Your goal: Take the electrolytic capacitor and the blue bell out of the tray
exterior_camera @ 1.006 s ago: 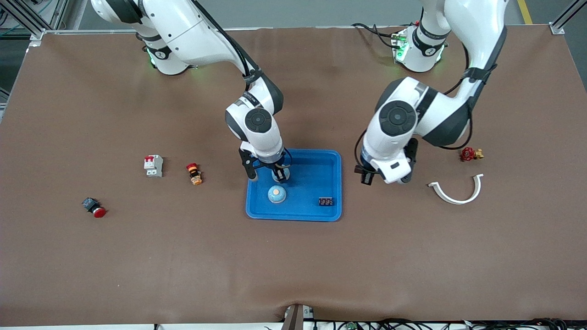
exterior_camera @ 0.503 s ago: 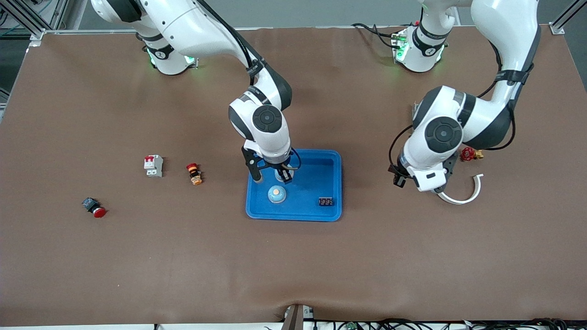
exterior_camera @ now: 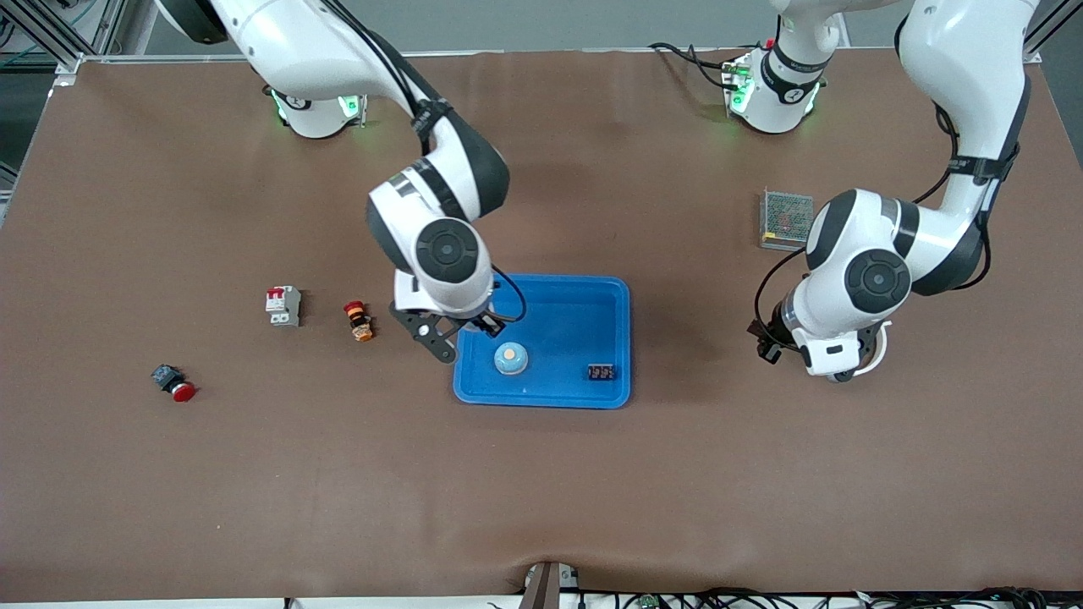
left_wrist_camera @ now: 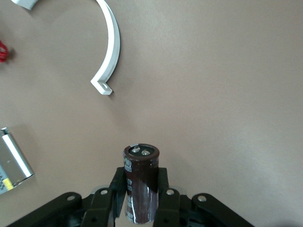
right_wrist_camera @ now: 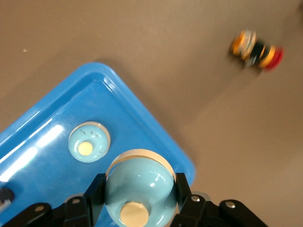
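A dark brown cylindrical capacitor [left_wrist_camera: 140, 182] stands upright between the fingers of my left gripper [left_wrist_camera: 140, 201], which is shut on it. That gripper [exterior_camera: 836, 370] hangs over the bare table toward the left arm's end, beside a white curved clamp [left_wrist_camera: 110, 52]. My right gripper [right_wrist_camera: 139, 201] is shut on a light blue bell [right_wrist_camera: 138, 182] with a cream button. In the front view it [exterior_camera: 464, 330] hangs over the blue tray's [exterior_camera: 541, 399] edge on the right arm's side. A second light blue bell [exterior_camera: 511, 359] sits in the tray.
A small black display part [exterior_camera: 601, 371] also lies in the tray. Toward the right arm's end lie an orange-and-red button [exterior_camera: 358, 320], a white breaker [exterior_camera: 283, 305] and a red push button [exterior_camera: 174, 383]. A metal mesh box [exterior_camera: 786, 218] lies near the left arm.
The left arm has carried the capacitor away from the tray to over the bare table beside the white clamp. The right gripper has moved with its bell from over the tray's middle to its edge.
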Robot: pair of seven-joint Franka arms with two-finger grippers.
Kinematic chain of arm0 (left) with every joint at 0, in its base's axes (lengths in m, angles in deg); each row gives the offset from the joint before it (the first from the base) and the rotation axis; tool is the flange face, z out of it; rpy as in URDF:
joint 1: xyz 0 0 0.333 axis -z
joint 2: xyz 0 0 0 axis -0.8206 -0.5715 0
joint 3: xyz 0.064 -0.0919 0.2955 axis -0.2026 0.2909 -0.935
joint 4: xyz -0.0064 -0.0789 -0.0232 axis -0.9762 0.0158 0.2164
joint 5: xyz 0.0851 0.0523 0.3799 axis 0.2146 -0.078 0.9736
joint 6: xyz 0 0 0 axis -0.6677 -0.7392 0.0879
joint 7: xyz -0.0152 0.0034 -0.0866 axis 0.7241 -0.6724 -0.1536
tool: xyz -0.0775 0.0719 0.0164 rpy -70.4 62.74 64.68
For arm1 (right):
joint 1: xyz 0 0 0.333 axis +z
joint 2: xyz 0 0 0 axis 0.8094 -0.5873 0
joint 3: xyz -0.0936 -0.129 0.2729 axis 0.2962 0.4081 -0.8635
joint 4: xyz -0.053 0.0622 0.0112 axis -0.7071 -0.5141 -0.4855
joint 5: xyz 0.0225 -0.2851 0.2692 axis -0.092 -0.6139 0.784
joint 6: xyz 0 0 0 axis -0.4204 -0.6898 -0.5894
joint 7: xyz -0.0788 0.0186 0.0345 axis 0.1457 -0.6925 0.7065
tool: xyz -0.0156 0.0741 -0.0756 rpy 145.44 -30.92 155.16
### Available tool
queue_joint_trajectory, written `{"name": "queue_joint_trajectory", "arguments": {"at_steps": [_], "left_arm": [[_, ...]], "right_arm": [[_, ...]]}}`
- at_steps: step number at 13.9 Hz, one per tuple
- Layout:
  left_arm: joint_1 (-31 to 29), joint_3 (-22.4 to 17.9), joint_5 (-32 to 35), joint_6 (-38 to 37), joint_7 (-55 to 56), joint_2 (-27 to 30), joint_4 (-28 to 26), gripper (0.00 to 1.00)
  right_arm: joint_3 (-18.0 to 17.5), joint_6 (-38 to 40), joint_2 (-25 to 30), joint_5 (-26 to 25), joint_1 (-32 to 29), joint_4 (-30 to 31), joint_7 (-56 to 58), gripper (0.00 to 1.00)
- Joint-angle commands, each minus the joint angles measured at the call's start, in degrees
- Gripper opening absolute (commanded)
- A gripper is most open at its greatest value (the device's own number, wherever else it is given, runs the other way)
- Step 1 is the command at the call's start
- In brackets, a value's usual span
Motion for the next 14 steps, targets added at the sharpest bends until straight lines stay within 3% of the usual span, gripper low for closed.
{"name": "queue_joint_trajectory", "arguments": {"at_steps": [1, 4, 7, 11, 14], "left_arm": [[-0.8, 0.1, 1.1, 3.1, -1.2, -2.5, 0.0, 0.00], [-2.0, 0.2, 4.3, 4.6, -3.6, -3.3, -2.1, 0.00], [-3.3, 0.2, 6.1, 4.6, -3.7, -1.1, -7.3, 0.00], [-5.1, 0.5, 6.1, 4.8, -3.6, 0.9, -13.5, 0.00], [-5.7, 0.6, 6.1, 8.4, -3.7, 1.4, -17.2, 0.00]], "right_arm": [[-1.0, 3.8, 4.9, -0.8, -4.1, 1.3, 13.7, 0.00], [-0.8, 6.0, 8.6, -1.0, -9.3, 2.8, 27.6, 0.00], [-0.8, 4.6, 12.5, -4.3, -13.9, 8.4, 37.1, 0.00], [-0.8, -7.5, 20.7, -4.7, -19.1, 24.8, 46.1, 0.00], [-0.8, -13.2, 25.1, -4.7, -22.6, 33.0, 51.3, 0.00]]}}
